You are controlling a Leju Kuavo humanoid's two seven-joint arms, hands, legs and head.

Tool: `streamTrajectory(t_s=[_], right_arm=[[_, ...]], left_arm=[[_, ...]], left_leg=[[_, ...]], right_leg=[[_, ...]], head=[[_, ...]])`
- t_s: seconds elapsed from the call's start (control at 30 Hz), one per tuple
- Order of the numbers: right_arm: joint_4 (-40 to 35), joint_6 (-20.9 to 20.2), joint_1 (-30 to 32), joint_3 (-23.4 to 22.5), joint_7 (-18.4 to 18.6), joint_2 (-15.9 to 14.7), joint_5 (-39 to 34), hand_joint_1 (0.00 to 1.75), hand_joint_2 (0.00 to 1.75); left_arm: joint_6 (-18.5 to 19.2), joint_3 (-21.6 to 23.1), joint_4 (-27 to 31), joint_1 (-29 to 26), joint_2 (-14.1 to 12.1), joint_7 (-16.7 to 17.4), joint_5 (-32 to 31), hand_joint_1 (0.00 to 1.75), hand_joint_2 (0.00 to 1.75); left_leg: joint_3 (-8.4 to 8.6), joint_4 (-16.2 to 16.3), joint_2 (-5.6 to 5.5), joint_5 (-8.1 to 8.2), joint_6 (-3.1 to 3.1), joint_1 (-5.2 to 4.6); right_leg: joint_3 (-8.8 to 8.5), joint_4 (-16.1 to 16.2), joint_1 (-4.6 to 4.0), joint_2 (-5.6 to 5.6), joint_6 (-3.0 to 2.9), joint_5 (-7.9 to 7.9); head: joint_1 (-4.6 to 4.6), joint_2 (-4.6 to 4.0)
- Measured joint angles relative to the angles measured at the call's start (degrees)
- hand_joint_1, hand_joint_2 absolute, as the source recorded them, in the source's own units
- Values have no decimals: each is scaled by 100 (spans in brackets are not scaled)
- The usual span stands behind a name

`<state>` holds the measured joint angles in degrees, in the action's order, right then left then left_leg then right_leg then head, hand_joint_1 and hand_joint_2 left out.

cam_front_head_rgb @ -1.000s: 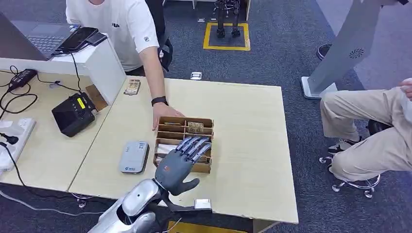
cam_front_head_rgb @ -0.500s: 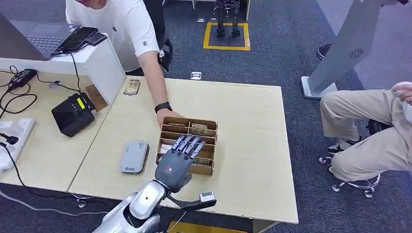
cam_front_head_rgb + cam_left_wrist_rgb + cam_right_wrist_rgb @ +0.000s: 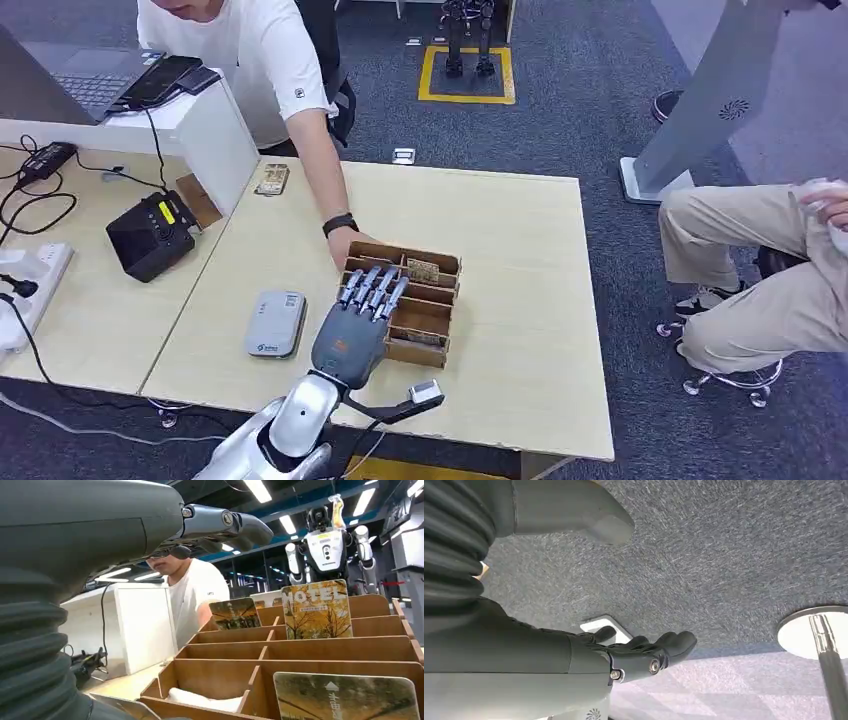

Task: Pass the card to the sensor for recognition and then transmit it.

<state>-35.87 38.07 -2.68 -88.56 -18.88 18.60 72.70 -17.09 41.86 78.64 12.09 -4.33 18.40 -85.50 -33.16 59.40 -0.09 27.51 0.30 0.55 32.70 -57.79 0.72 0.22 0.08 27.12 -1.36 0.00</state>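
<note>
A wooden card box (image 3: 451,310) with several slots stands near the middle of the light table. A picture card (image 3: 423,270) stands in its far slot. My left hand (image 3: 352,335) hovers at the box's left end, its fingers (image 3: 372,288) stretched out and apart, holding nothing. In the left wrist view those fingers (image 3: 225,525) reach above the box (image 3: 300,652), where a yellow tree card (image 3: 316,609), a darker card (image 3: 235,613) and a near card (image 3: 345,697) stand upright. The grey card sensor (image 3: 275,323) lies left of the box. My right hand (image 3: 644,652) hangs over carpet, empty.
A person in a white shirt leans over the far table edge, one hand (image 3: 343,243) on the box's far left corner. A black device (image 3: 150,235) and cables sit on the left table. Another person (image 3: 760,260) sits at the right. One card (image 3: 271,179) lies at the far edge.
The person has pushed the box to the right and turned it a little. My left hand has drifted left, so its fingers now lie over the box's left end.
</note>
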Motion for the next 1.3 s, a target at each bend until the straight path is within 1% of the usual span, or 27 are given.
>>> streamTrajectory(t_s=[0.13,0.23,0.4,0.57,0.8,0.97,1.07,1.3], right_arm=[[0,0,0,0,37,0,35,0,175],[0,0,1,0,90,0,85,0,175],[0,0,1,0,140,0,122,0,175],[-2,0,1,0,177,0,120,0,175],[-9,0,2,0,225,0,192,0,175],[-9,0,3,0,232,0,205,0,175],[-11,0,6,0,269,0,208,0,175],[-17,0,7,0,299,0,183,0,175]], left_arm=[[15,-18,-2,-1,0,59,-18,0,175],[33,-120,-31,0,-2,70,-22,0,175],[192,-245,-116,4,0,20,-24,0,175],[262,-308,-265,6,33,-11,-22,0,175],[240,-372,-531,6,116,-50,-24,0,175],[225,-404,-599,5,175,-59,-22,0,175],[177,-444,-634,5,184,-59,-20,0,175],[-229,-601,-645,-6,232,18,-17,0,175]], left_leg=[[-1,0,0,0,0,0],[-1,0,0,0,0,0],[-1,0,0,0,0,0],[-1,0,0,0,0,0],[-2,0,0,0,0,0],[-2,0,0,0,0,0],[-2,0,0,0,0,0],[-3,0,0,0,0,0]], right_leg=[[0,0,0,0,0,0],[1,0,0,0,0,0],[1,0,0,0,0,0],[1,0,0,0,0,0],[1,0,0,0,0,0],[1,0,0,0,0,0],[1,0,0,0,0,0],[1,0,0,0,0,0]], head=[[0,0],[0,0],[-2,0],[0,0],[0,0],[0,0],[0,0],[0,0]])
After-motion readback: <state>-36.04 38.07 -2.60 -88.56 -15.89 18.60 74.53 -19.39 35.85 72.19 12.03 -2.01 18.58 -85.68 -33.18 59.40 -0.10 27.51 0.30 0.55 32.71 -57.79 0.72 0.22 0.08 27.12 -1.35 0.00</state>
